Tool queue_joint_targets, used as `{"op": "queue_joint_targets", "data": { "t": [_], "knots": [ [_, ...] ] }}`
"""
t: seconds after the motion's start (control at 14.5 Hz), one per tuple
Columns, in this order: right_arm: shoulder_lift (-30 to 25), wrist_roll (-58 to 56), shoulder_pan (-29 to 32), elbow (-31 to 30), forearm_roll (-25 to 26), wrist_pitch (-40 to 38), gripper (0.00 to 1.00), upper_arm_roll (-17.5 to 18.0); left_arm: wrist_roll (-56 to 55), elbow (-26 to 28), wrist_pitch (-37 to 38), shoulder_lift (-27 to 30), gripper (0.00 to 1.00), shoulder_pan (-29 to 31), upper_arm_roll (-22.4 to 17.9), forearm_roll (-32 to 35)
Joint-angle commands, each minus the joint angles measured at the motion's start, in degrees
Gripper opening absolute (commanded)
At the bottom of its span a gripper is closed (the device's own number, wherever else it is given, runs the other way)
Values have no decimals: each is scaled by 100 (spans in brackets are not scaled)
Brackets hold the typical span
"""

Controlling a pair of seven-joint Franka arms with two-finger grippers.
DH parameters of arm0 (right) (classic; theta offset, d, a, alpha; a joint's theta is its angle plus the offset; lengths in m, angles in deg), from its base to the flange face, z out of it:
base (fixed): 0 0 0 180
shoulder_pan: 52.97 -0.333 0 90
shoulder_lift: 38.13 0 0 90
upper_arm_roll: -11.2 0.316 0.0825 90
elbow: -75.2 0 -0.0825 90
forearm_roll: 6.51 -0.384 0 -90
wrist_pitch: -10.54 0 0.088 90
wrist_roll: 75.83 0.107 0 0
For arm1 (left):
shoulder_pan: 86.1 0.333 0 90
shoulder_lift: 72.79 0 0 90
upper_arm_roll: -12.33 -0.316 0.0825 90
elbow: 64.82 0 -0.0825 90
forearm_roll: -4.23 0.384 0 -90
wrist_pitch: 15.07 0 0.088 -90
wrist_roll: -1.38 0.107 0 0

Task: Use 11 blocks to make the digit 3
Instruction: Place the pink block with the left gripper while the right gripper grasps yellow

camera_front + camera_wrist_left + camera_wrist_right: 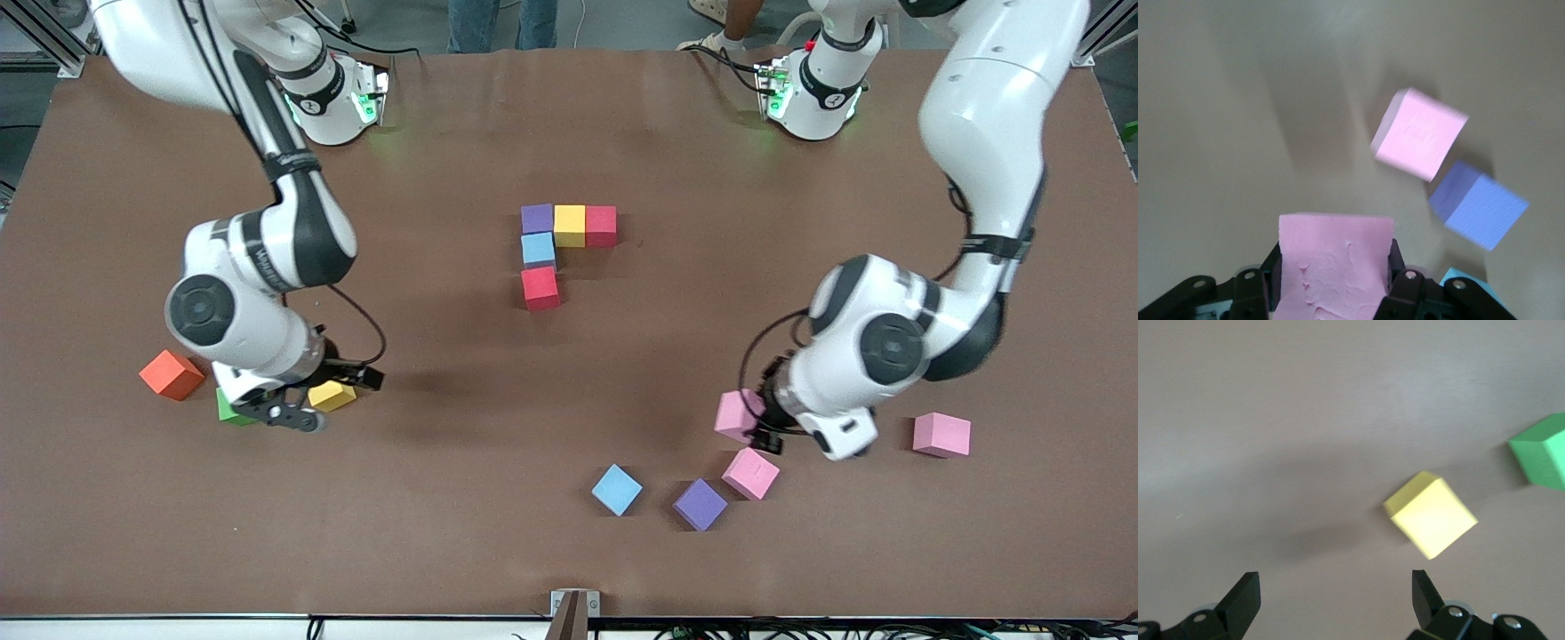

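From the high front camera, five cubes already sit mid-table as the start of the digit 3 (562,252): a purple, a yellow and a red one make the top bar, with a light blue and another red cube running down from the purple end toward the camera. That leaves six to bring, I'd judge. The left gripper (766,427) hangs over the table toward the left arm's end, pinching a pink block (737,414), presumably lifted to carry to the figure. Loose near it lie a second pink block (751,473), a purple block (700,504), a light blue block (617,489) and a third pink block (941,435). The right gripper (313,402) hovers well above the table toward the right arm's end, over a yellow block (332,395), with a green block (231,407) and an orange cube (172,374) beside.

The left wrist view confirms the grip: the fingers (1405,283) are pressed on either side of the pink cube, held clear of the table so it won't drag.

The right wrist view shows the jaws spread wide with nothing between them; the yellow cube lies skewed just ahead, so the wrist likely needs turning to square up.
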Motion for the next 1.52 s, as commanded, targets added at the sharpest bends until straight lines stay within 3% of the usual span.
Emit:
{"op": "queue_joint_targets", "data": {
  "t": [0.0,0.48,0.62,0.9,1.45],
  "knots": [
    [45,-98,261,-129,-11,23,100,80,-1779,325,368,24,17,-664,-44,571],
    [308,-4138,534,-129,-46,75,100,88,-4111,397,1319,-248,17,-2220,-79,792],
    [352,-4465,561,-130,-29,75,100,88,-4639,344,1328,-433,17,-2694,-192,941],
    [440,-4783,587,-147,-11,49,100,88,-5220,186,1267,-512,17,-3733,-992,828],
    [704,-4976,631,-243,42,452,100,80,-5660,-95,951,-671,17,-3945,-1002,836]
  ]
}}
